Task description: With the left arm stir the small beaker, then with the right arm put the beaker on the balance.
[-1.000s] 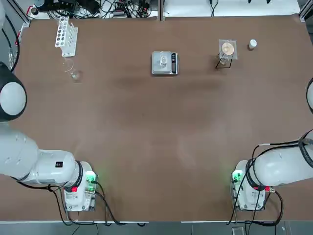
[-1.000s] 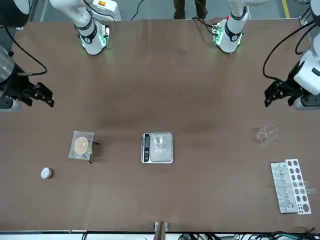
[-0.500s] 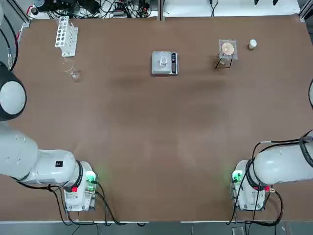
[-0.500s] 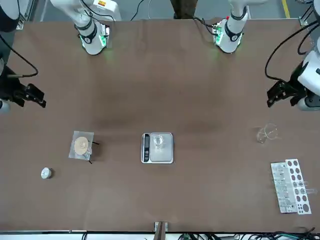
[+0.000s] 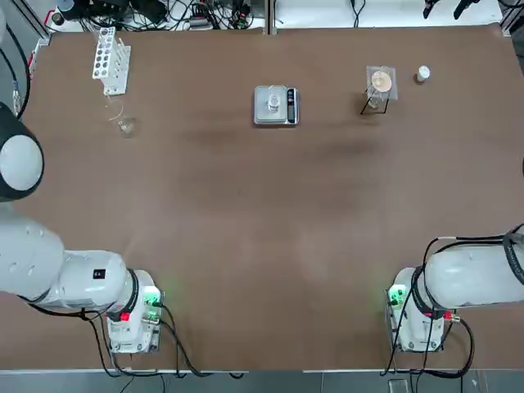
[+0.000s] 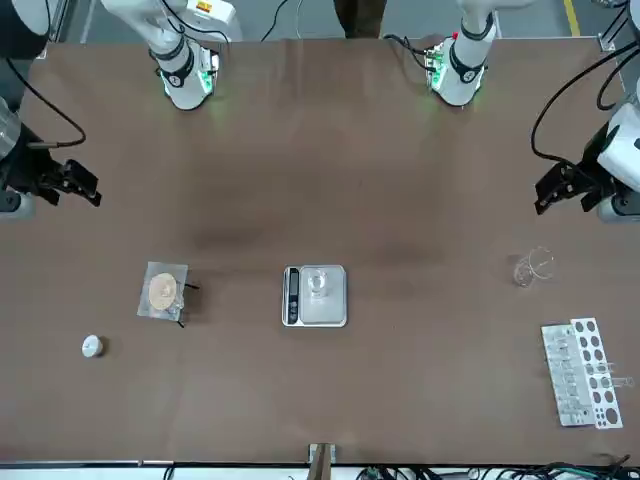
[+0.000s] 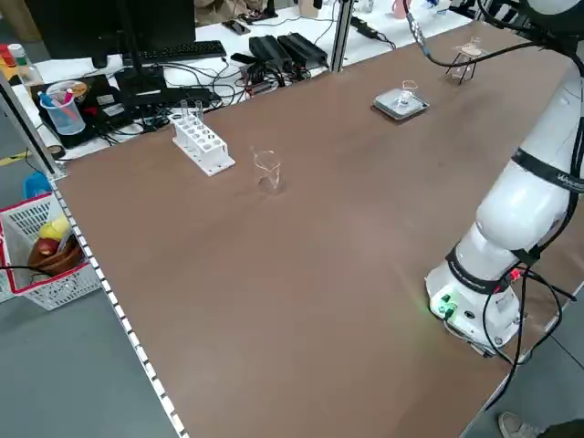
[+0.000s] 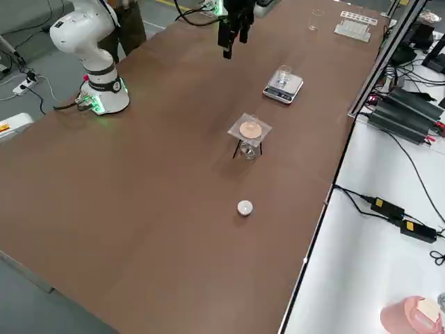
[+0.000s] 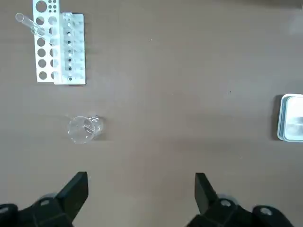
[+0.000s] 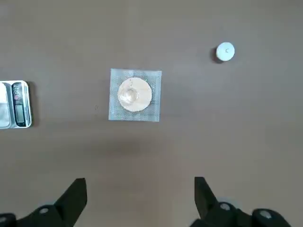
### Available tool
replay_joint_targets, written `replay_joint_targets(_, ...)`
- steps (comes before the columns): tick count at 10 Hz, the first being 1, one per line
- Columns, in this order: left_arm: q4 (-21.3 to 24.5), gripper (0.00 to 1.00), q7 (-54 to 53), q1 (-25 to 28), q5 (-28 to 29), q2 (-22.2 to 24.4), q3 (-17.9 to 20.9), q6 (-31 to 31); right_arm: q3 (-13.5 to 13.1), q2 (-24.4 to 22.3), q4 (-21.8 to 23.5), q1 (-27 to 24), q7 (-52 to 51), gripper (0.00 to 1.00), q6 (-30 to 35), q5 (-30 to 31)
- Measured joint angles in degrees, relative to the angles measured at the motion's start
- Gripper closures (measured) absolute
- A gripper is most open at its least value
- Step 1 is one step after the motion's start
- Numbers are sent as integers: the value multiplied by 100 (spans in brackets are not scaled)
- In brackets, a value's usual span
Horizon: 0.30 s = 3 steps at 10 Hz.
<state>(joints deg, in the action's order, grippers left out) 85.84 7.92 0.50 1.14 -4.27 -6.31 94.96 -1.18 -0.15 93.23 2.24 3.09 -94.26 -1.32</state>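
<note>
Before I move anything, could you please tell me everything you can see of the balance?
The balance is a small, flat grey scale with a rounded rim, a square silvery pan and a dark strip of display and buttons along one side, the side towards the stand with the round tan disc. It lies flat on the brown table, between that stand and the white rack. A tiny clear glass beaker stands upright on its pan. No gripper touches it. I cannot read its display.

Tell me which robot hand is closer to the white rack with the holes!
Left. The left hand is over the same side of the table as the white rack. The right hand is off on the other side, past the balance.
</note>
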Motion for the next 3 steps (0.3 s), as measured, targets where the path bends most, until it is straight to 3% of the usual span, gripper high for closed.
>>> replay_joint_targets(3,0,0,0,0,0,0,0,-1,3,-86,44,0,-2,0,60,59)
